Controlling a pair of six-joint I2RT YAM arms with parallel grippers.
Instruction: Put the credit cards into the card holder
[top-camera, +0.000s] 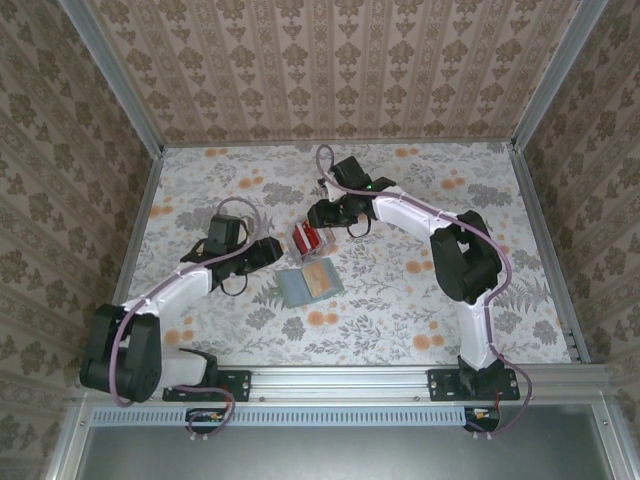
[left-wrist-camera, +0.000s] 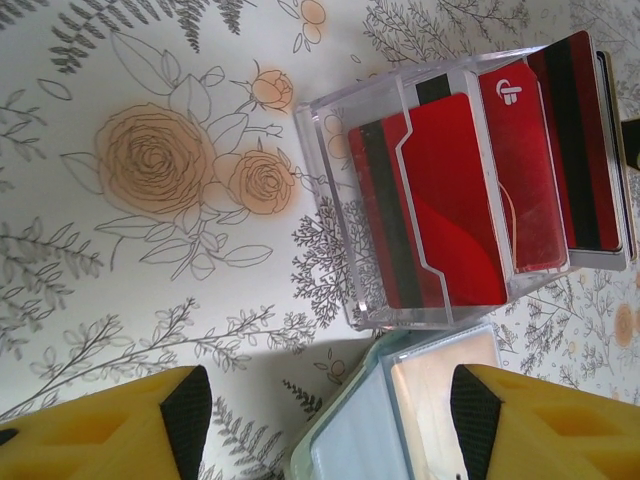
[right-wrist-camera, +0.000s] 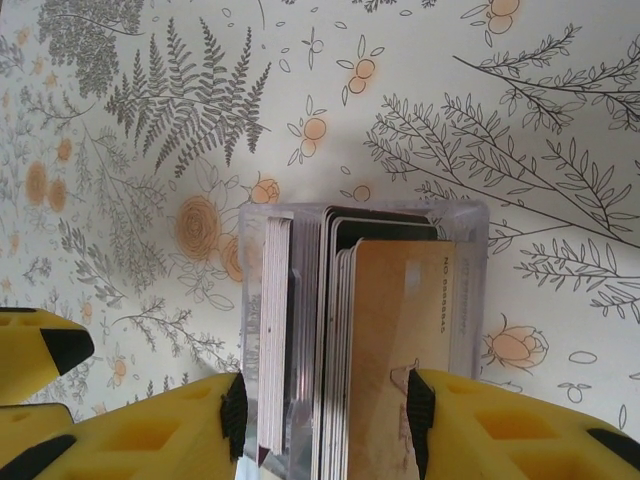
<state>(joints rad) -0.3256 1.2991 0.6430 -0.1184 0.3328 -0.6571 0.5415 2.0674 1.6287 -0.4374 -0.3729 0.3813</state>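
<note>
Right gripper (right-wrist-camera: 325, 410) astride the cards (right-wrist-camera: 400, 320) in the clear box (right-wrist-camera: 470, 300), jaws apart; grip impossible to tell. Left gripper (left-wrist-camera: 327, 412) open, hovering over table, just at box's 9 o'clock.

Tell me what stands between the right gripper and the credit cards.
Nothing visible does. The right gripper has a finger on either side of the upright credit cards. The clear box only walls them in at the sides.
</note>
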